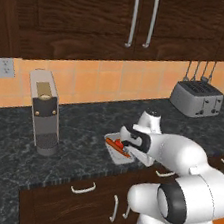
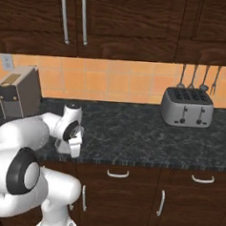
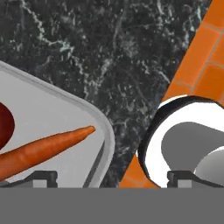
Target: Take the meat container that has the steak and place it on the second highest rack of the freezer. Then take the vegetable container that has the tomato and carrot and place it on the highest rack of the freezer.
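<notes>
Hand view brings the carrot close, a tapered orange stick in a rounded white tray on speckled black counter, the tomato cut off at the left edge. Left base view shows the tray near the counter's front edge, half hidden behind the wide-open gripper. Right base view hides it behind the arm.

The carrot lies in a tray near the counter's front edge, coffee machine left, toaster far right.
</notes>
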Controlling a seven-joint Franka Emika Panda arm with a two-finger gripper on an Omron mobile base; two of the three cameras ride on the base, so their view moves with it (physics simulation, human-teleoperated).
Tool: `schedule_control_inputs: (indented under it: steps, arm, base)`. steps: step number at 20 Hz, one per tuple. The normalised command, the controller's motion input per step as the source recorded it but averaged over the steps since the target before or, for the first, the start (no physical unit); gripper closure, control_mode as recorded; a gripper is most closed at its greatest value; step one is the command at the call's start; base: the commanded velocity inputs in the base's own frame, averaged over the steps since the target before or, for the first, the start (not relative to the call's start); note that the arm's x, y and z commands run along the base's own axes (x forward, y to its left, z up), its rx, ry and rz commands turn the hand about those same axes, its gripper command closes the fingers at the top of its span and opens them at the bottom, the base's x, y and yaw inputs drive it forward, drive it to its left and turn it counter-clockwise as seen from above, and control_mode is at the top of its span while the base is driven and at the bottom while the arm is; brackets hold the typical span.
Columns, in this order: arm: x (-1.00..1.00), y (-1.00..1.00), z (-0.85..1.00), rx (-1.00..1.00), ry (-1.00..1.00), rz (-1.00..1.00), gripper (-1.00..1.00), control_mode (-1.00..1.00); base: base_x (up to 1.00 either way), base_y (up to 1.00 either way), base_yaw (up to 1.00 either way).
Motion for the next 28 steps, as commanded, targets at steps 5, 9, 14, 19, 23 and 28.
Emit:
schedule_control_inputs:
  steps: [5, 9, 14, 19, 23, 28]
  arm:
    - [0.08, 0.0, -0.29, -0.08, 0.0, 0.04, -1.0, -1.0]
    - [0.14, 0.05, -0.06, 0.0, 0.03, 0.01, -1.0, -1.0]
    - [0.0, 0.26, -0.28, -0.04, 0.06, 0.02, 1.0, -1.0]
    - [0.0, 0.17, -0.18, -0.01, 0.04, 0.03, 1.0, -1.0]
    - [-0.04, 0.0, 0.0, 0.0, 0.0, 0.0, 1.0, -1.0]
    - [-0.39, 0.0, 0.28, 0.0, -0.13, -0.01, 1.0, -1.0]
  base:
    - [0.0, 0.0, 0.0]
    - [0.0, 0.0, 0.0]
    - [0.0, 0.0, 0.0]
    - [0.0, 0.0, 0.0]
    - [0.0, 0.0, 0.0]
    - [0.0, 0.0, 0.0]
